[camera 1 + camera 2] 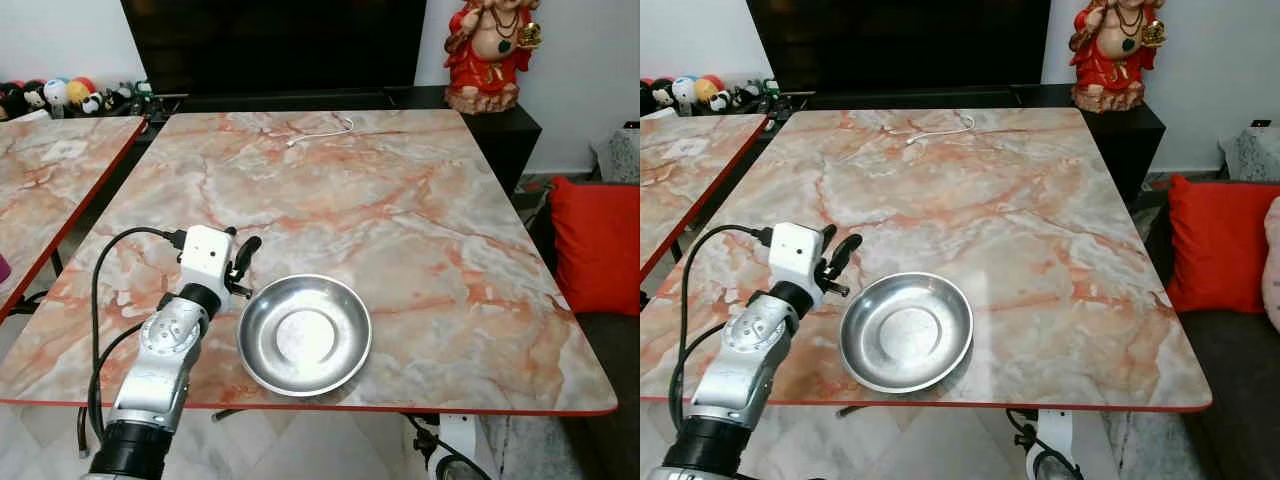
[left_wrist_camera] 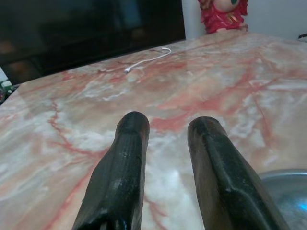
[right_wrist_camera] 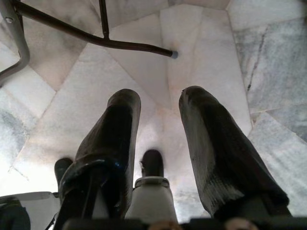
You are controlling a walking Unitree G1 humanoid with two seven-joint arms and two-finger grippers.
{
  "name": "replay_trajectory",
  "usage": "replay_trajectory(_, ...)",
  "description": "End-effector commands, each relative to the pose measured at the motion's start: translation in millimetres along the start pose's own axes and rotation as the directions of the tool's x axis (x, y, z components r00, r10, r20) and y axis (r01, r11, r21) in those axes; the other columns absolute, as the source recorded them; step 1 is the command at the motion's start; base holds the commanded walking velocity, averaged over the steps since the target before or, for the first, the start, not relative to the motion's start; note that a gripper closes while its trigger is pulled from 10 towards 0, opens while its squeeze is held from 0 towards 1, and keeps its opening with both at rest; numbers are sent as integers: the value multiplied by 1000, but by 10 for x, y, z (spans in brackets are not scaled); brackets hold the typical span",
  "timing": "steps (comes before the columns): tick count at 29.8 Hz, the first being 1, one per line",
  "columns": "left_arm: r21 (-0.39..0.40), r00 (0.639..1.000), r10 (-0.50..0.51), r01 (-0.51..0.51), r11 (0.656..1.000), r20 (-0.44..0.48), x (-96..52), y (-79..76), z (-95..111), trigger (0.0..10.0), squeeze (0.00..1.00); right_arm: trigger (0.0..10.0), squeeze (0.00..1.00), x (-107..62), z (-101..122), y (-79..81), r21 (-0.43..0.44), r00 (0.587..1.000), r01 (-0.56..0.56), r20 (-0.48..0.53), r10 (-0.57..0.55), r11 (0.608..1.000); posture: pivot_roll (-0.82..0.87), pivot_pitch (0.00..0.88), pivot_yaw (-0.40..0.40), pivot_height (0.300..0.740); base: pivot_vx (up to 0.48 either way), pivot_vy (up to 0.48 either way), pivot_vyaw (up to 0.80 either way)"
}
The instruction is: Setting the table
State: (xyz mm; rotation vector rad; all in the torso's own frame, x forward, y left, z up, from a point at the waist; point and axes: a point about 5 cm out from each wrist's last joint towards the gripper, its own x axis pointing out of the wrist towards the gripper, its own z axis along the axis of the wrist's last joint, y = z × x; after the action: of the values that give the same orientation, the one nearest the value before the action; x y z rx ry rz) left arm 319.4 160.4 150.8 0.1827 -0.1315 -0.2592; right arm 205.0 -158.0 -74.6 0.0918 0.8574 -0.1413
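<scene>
A: What is taking up most of the scene?

B: A marble-patterned table (image 1: 400, 200) with a red edge is stretching out ahead of the robot, and a second table (image 1: 50, 180) of the same pattern is standing off to the robot's left. A dark TV cabinet (image 1: 300, 95) is running along the wall behind them, a red cushion (image 1: 598, 245) is lying to the right, and a red figurine (image 1: 492, 52) is standing on the cabinet's right end.

A: Where is the task's thing sitting?

B: The steel plate (image 1: 304, 334) is lying flat on the near part of the big table, close to its front edge and left of centre.

A: And the arms?

B: The left gripper (image 1: 240, 268) is hovering over the tabletop just beside the plate's left rim, not touching it. Its two black fingers (image 2: 120, 167) are standing apart with nothing between them. The right gripper (image 3: 158, 120) is hanging below table level, pointing at the marble floor tiles (image 3: 268, 72) near a dark table leg (image 3: 120, 43), its fingers likewise spread and empty.

A: Anything smaller?

B: A white cable (image 1: 322, 128) is lying on the table's far side.
</scene>
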Motion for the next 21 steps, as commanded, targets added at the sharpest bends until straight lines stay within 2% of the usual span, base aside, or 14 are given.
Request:
replay_trajectory(1, 28, 1000, -9, 9, 1000, 15, 7, -27, -3, 10000, 0, 10000, 0, -4, -9, 19, 12, 1000, 6, 3, -6, 1000, -76, 0, 63, 740, 0, 0, 0)
replay_trajectory(6, 56, 1000, -3, 1, 998, 30, 0, -45, -23, 10000, 0, 10000, 0, -5, -15, 24, 7, 1000, 7, 2, -7, 1000, -83, 0, 64, 740, 0, 0, 0)
replay_trajectory(9, 60, 999, 0, -3, 998, 36, -5, -58, -39, 10000, 0, 10000, 0, -5, -6, 12, -46, 1000, 8, 10, -8, 999, -78, 0, 52, 740, 0, 0, 0)
replay_trajectory(14, 57, 999, 1, -4, 998, 42, -19, -76, -67, 10000, 0, 10000, 0, -25, -1, -47, -9, 991, 117, 67, -116, 993, -109, 0, 40, 740, 0, 0, 0)
replay_trajectory(17, 52, 999, -10, 8, 999, 34, -39, -116, -110, 10000, 0, 10000, 0, -37, -5, -96, -42, 978, 194, 85, -190, 980, -121, 0, 30, 740, 0, 0, 0)
replay_trajectory(19, 48, 999, -13, 11, 999, 31, -47, -151, -140, 10000, 0, 10000, 0, -50, -53, -141, -14, 962, 268, 53, -267, 963, -138, 0, 22, 740, 0, 0, 0)
replay_trajectory(21, 45, 1000, -13, 11, 999, 28, -50, -163, -153, 10000, 0, 10000, 0, -52, -92, -151, 10, 959, 284, 12, -284, 959, -140, 0, 22, 740, 0, 0, 0)
